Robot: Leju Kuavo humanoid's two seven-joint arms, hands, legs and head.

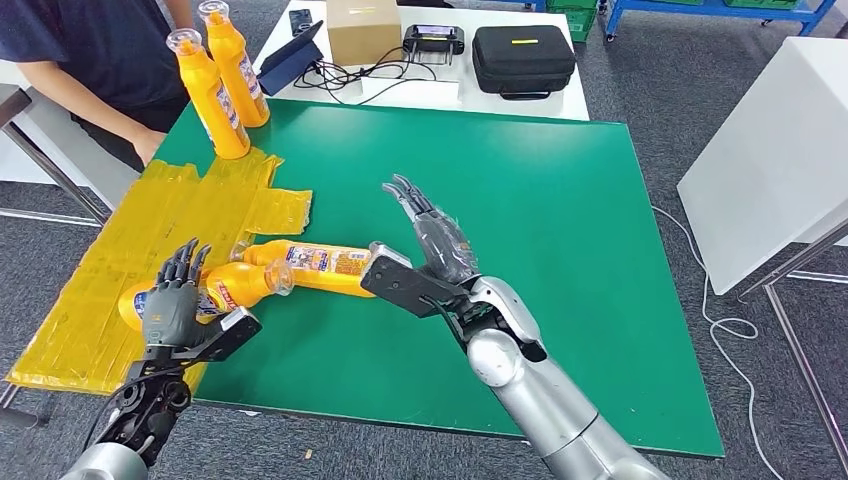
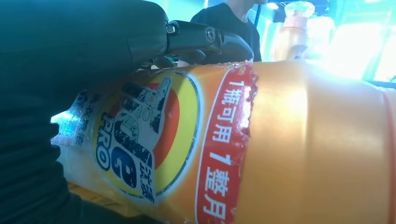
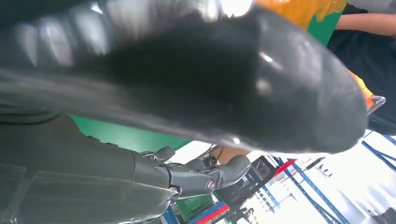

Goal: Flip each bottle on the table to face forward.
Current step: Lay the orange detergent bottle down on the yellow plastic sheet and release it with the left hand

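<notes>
Two bottles lie flat near the front-left of the green table (image 1: 560,200): near bottle (image 1: 215,290) half on the yellow tape patch (image 1: 120,270), cap toward the middle; far bottle (image 1: 320,265) beside it on the green, its neck close to the near one's cap. Two more bottles (image 1: 222,85) stand upright at the back-left corner, next to a person (image 1: 90,60). Left hand (image 1: 172,300) sits over the near bottle's body, fingers (image 1: 185,262) spread; the left wrist view has the label right up close to the palm, but the grip is open, not closed. Right hand (image 1: 435,240) is released, fingers spread, holding nothing, just past the far bottle's base end. Step in hand, my read: let go of the near bottle, laying it down on the table. To do it well: open fully round the body, lift the hand a bit before moving away so it doesn't drag on tape or knock the far bottle's neck. Label's already peeling at one edge, so avoid rubbing fingers across it. Right hand should stay off til the left is done, or pin the far bottle so it won't roll.
</notes>
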